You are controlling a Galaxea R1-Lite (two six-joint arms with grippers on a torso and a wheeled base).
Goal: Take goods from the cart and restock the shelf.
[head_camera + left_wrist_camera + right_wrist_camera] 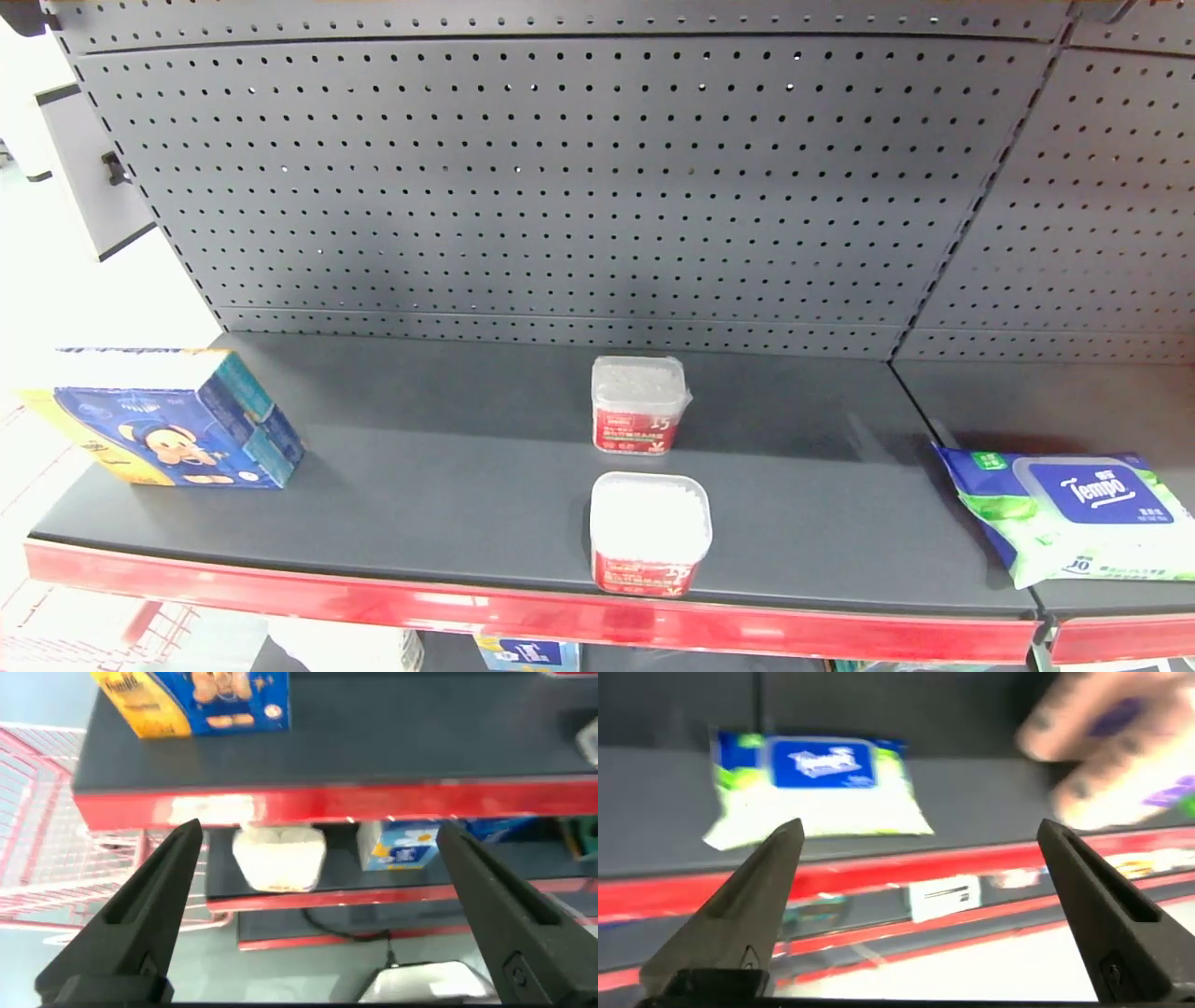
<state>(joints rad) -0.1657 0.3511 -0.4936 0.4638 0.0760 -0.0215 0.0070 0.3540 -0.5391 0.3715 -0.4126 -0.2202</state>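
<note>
On the dark shelf (448, 485) stand a blue and yellow tissue box (173, 420) at the left, two clear tubs with red labels, one at the back (639, 404) and one at the front edge (650, 532), and a wet wipes pack (1074, 513) at the right. My left gripper (320, 829) is open and empty in front of and below the shelf's red edge (374, 803), with the tissue box (201, 700) above it. My right gripper (920, 826) is open and empty, facing the wipes pack (817, 789).
The red wire cart (37, 812) stands left of the shelf. A lower shelf holds a white pack (278, 854) and a blue box (397, 847). A blurred pale and purple thing (1111, 747) lies beside the wipes. Grey pegboard (560, 187) backs the shelf.
</note>
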